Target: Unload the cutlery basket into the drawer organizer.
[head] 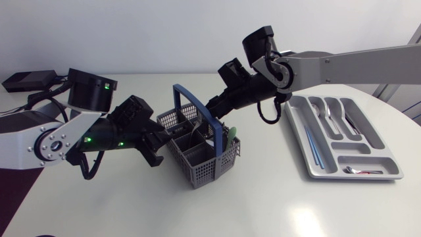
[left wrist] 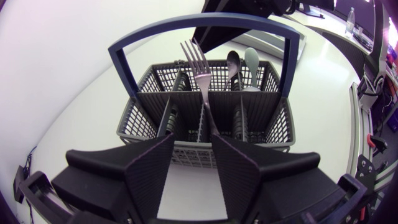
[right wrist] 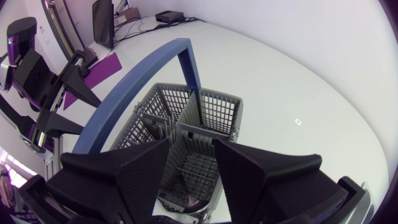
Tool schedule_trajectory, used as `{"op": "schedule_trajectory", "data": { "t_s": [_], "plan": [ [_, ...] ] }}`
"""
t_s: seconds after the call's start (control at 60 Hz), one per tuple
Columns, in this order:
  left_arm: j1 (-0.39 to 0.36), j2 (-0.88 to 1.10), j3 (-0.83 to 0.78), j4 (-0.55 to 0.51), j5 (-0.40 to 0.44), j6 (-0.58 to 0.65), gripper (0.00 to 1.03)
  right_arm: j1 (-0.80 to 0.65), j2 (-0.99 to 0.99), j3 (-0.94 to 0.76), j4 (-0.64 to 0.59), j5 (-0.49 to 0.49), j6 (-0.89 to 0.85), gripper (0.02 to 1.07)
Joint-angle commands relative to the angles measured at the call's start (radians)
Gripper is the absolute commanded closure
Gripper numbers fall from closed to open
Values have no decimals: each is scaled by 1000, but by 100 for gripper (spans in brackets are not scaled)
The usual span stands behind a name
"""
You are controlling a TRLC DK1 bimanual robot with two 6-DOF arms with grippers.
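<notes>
Head view: the grey cutlery basket point(head: 200, 168) with its blue handle point(head: 185, 91) stands mid-bench point(head: 263, 204), between the two arms. The left jaws sit at its left side. The left wrist view shows them spread, with the basket's near wall just ahead of their tips. A fork point(left wrist: 200, 68) stands upright inside, with a metal spoon point(left wrist: 233, 62) and a pale green spoon point(left wrist: 252, 59) in the compartments behind it. The right jaws hang over the basket's far right side, spread above a compartment and pinching nothing. The drawer organizer point(head: 358, 176) lies to the right, well apart, with spoons point(head: 325, 108) in it.
</notes>
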Motion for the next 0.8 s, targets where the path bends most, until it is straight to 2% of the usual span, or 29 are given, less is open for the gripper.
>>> {"op": "schedule_trajectory", "data": {
  "t_s": [0.0, 0.4, 0.783],
  "plan": [
    [-4, -13, 21, -6, 13, -20, 58, -7, 9, -1, -5, -9, -10, 52],
    [-7, -18, 15, -6, 13, -24, 58, -35, -94, -92, -35, -73, -42, 52],
    [-15, -26, 6, -6, 13, -28, 58, -9, -21, -35, -43, -89, -68, 52]
  ]
}}
